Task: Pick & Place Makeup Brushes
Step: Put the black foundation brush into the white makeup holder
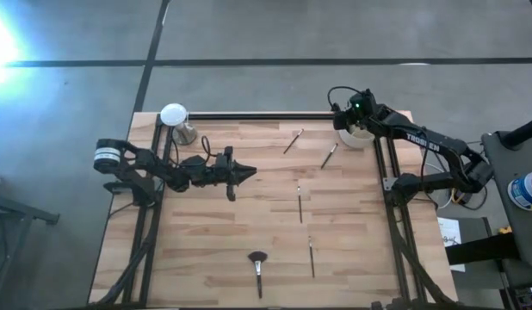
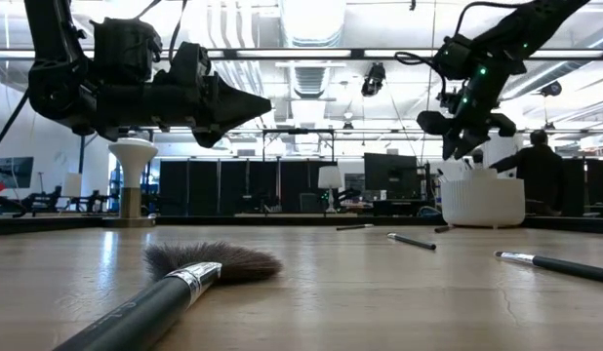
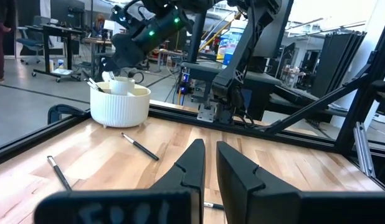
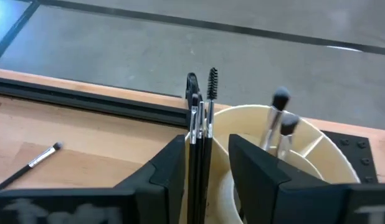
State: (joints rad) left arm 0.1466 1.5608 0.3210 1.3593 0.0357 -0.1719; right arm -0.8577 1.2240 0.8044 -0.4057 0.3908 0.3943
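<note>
Makeup brushes (image 1: 300,204) across pale wooden table (image 1: 206,250)

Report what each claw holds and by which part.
Left claw holds nothing. Right claw stands open around brushes upright in the white cup; no grip shows.

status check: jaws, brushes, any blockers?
Right gripper over white cup, jaws apart, brushes between them. Left gripper idle mid-table. Five brushes on table, including fan brush. No blockers seen.

One camera is looking straight down on the desk (image 1: 249,215); another is peering level across it, both sharing the white cup (image 2: 482,200).
</note>
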